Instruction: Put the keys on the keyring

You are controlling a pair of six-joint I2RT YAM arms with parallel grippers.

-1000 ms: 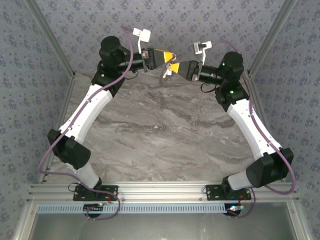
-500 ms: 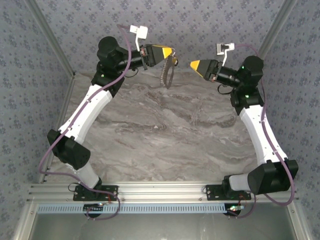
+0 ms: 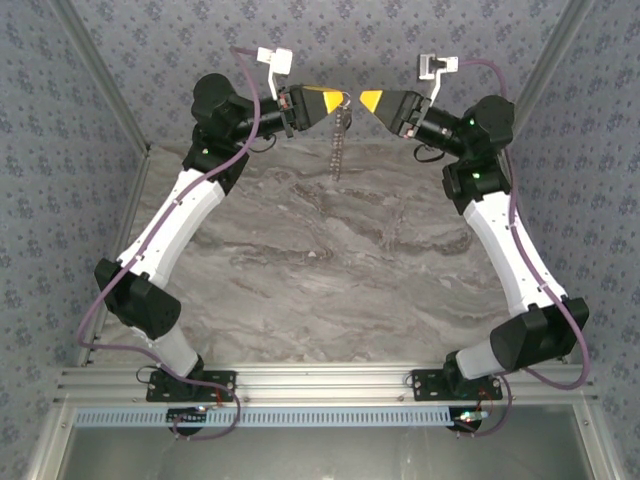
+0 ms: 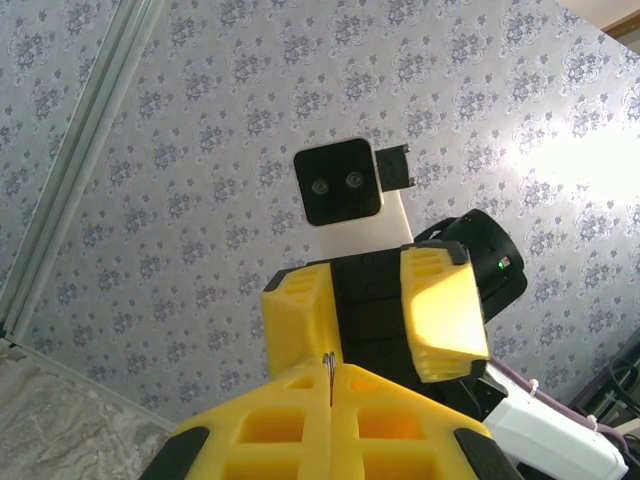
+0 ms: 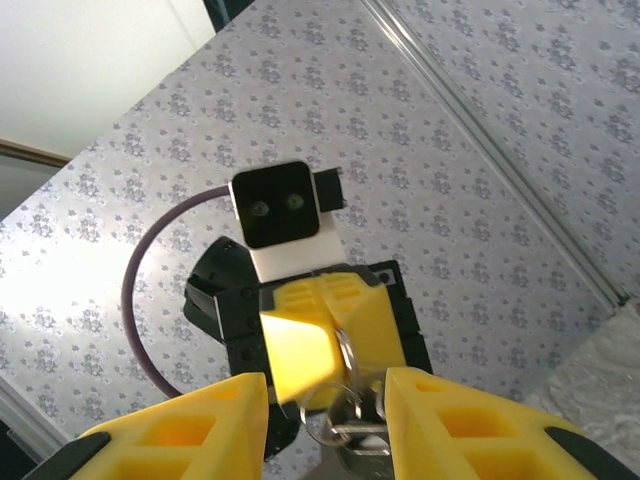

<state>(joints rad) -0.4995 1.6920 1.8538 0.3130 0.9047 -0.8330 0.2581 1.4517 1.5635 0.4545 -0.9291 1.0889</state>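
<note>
My left gripper (image 3: 338,100) is held high near the back wall, shut on the keyring (image 3: 340,145), whose grey chain-like loop hangs straight down from its yellow tips. In the left wrist view only a thin metal edge of the keyring (image 4: 330,365) shows, pinched between the closed pads of the left gripper (image 4: 330,370). My right gripper (image 3: 363,100) faces it tip to tip, a small gap away, open and holding nothing. Looking out between the spread fingers of the right gripper (image 5: 327,385), I see the keyring (image 5: 345,355) and a small key (image 5: 365,447) dangling under it.
The marble tabletop (image 3: 320,260) lies well below both grippers. Patterned fabric walls (image 3: 350,40) close in the back and sides, with metal frame posts (image 3: 545,65) at the corners. The right wrist camera block (image 4: 338,182) faces the left one.
The right gripper drew away from the keyring to the right, then came back higher, facing the left tips. The left gripper rose slightly and the chain now hangs straight.
</note>
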